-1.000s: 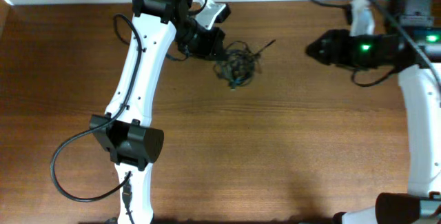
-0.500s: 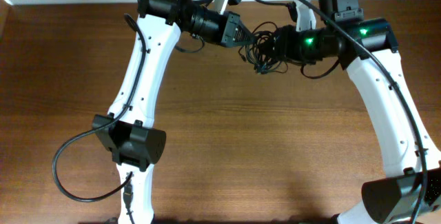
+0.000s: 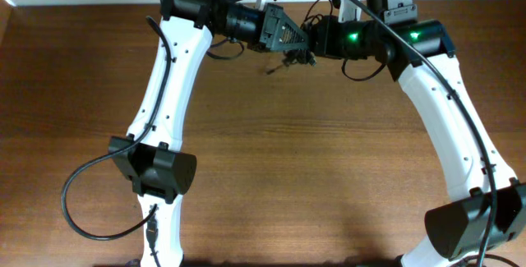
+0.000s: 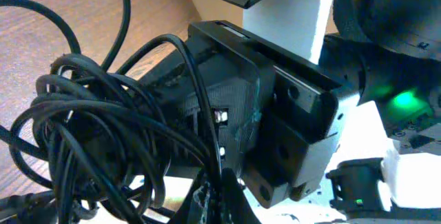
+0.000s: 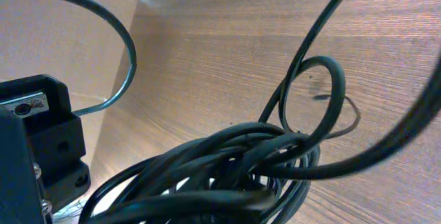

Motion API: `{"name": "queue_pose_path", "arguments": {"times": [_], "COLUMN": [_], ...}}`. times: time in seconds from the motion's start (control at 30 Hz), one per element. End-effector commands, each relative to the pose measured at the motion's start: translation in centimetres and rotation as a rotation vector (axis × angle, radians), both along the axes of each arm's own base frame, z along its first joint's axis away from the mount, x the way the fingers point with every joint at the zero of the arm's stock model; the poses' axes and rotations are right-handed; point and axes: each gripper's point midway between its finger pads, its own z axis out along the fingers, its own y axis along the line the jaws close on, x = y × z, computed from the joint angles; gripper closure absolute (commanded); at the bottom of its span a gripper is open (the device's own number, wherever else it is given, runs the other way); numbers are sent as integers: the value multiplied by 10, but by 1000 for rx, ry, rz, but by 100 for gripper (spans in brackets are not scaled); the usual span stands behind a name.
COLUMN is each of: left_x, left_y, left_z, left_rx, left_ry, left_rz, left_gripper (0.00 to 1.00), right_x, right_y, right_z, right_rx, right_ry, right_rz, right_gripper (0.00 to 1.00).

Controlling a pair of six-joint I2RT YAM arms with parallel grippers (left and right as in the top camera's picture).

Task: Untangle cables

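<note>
The cables (image 3: 299,52) are a small black knot near the far edge of the table (image 3: 271,160), caught right between the two grippers, which meet nose to nose there. A short loose end droops from the bunch toward the wood. The left gripper (image 3: 288,37) is clenched on the knot from its side; seen close from that wrist, the cords loop thickly in front of the other gripper's black housing. The right gripper (image 3: 319,42) is clamped on the same bunch from the opposite side. From its wrist, one loop stands up out of the bundle and a loose end curls beside it over the wood grain.
</note>
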Motion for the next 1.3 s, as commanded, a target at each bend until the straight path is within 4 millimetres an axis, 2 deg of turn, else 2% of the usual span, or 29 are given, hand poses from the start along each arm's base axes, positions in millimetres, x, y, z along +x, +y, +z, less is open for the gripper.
{"name": "queue_pose_path", "arguments": {"times": [0.0,0.03,0.13,0.27,0.37,0.4,0.47,0.6,0.63,0.7,0.73,0.77,0.87,0.9,0.93,1.07,1.17,1.27], "left_x": [11,27,52,58,56,53,47,40,40,45,47,46,39,37,36,32,27,25], "left_y": [14,30,67,88,97,98,92,86,87,105,113,118,116,109,106,85,71,60], "left_z": [-4,-23,-61,-76,-83,-84,-83,-81,-82,-95,-103,-115,-159,-186,-195,-255,-276,-288], "left_rx": [86,210,496,631,697,700,675,640,651,761,814,855,899,910,913,959,998,1054], "left_ry": [-42,-67,-112,-124,-113,-100,-92,-94,-108,-127,-125,-101,-17,2,5,-91,-198,-315], "left_rz": [78,162,323,384,402,395,363,311,299,334,349,349,308,285,275,190,118,52], "left_gripper": [100,100,100,87,86,91,100,100,98,80,72,68,64,64,64,69,71,71], "right_x": [5,1,-20,-46,-65,-64,-58,-54,-55,-57,-58,-60,-60,-60,-60,-63,-66,-68], "right_y": [-32,-47,-89,-117,-120,-123,-129,-148,-153,-168,-178,-185,-195,-195,-195,-200,-205,-205], "right_z": [29,41,71,96,122,121,112,78,69,48,38,31,21,19,17,3,-1,-2], "right_rx": [63,84,122,210,367,361,317,165,123,10,-47,-89,-148,-150,-150,-195,-221,-224], "right_ry": [-44,-56,-95,-109,-131,-136,-115,-33,-12,38,68,92,119,128,134,180,201,210], "right_rz": [-35,-52,-74,-57,54,45,-9,-138,-163,-230,-273,-302,-342,-340,-340,-338,-352,-353], "right_gripper": [96,96,96,96,96,96,96,96,93,73,66,62,49,47,47,46,46,46]}}
